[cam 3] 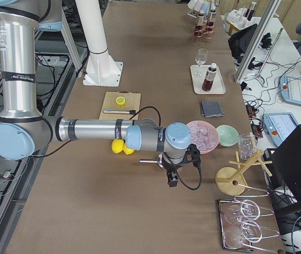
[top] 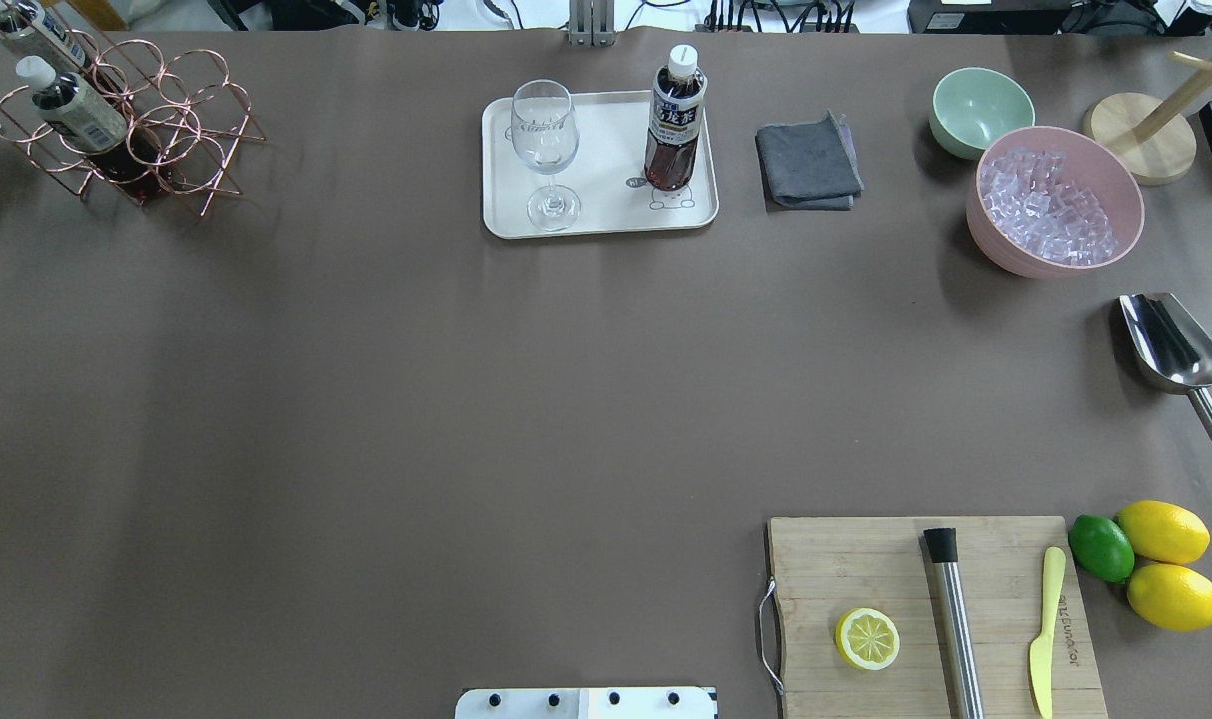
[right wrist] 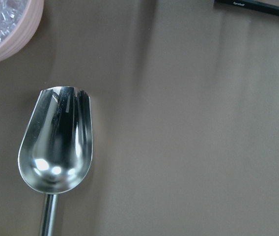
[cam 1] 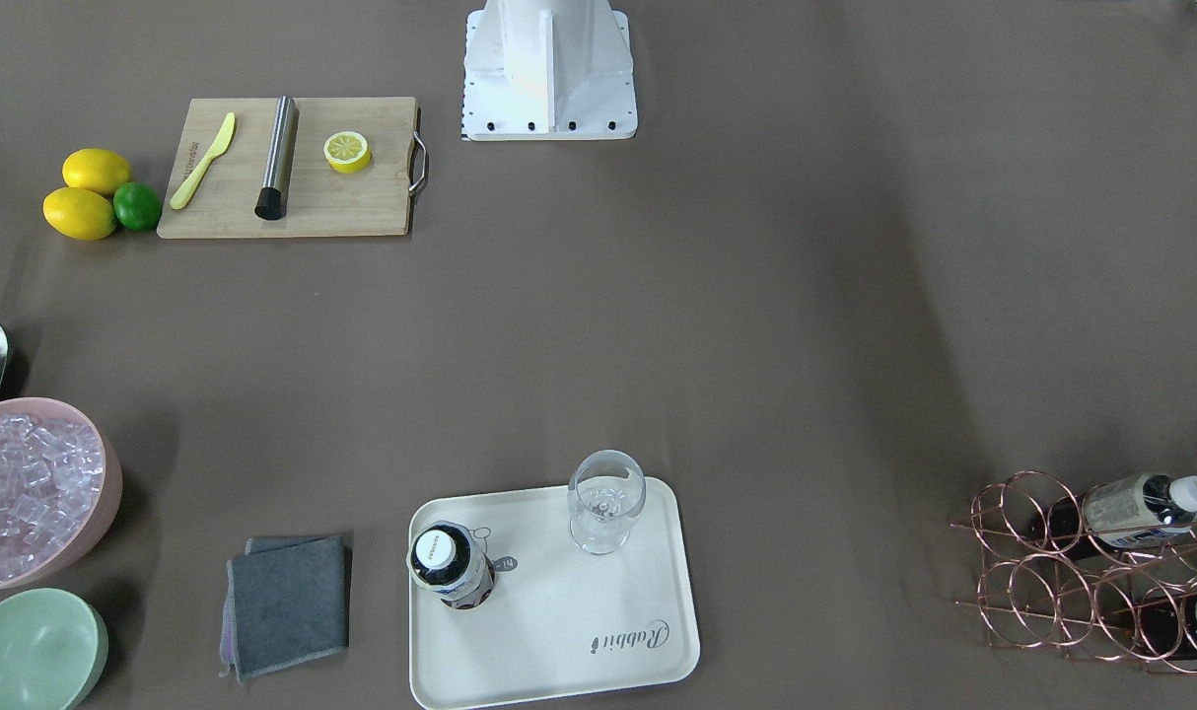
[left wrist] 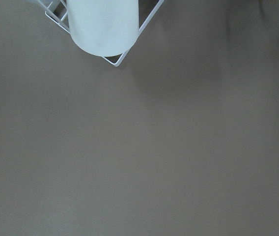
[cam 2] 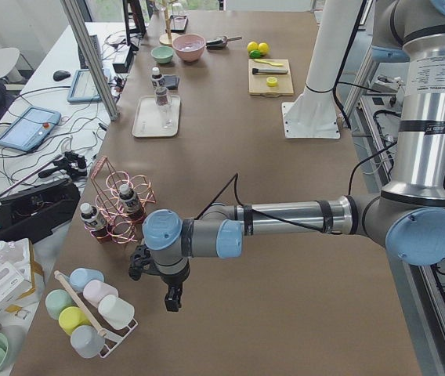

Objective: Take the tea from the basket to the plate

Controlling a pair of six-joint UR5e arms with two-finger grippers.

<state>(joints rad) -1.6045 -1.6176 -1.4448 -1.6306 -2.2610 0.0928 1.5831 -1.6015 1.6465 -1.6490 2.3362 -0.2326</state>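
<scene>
From where I stand the job looks done, or at least one round of it: a tea (top: 675, 125) bottle stands upright at the right-hand end of the plate (top: 606, 215), cap on, with a stemmed glass (top: 543, 140) at the other end, well apart from it. Two more bottles (top: 72, 105) lie tilted in the rings of the basket (top: 182, 150), far off at the counter's (top: 366, 399) left corner. If another is wanted, I'd judge the left arm is the one for it: it would have to line up with a ring and draw the bottle out along its slant so it doesn't catch the wire. Neither arm is near the plate. The left arm is stretched out level over its end of the counter, wrist bent down, the left claw (cam 2: 173, 299) pointing at the bare surface not far from the basket. The right arm mirrors it at the other end, the right claw (cam 3: 171, 180) hanging over a metal scoop (right wrist: 56, 142) beside the pink ice bowl (top: 1055, 200). Whether either claw is apart or together I cannot tell; nothing hangs below either.
</scene>
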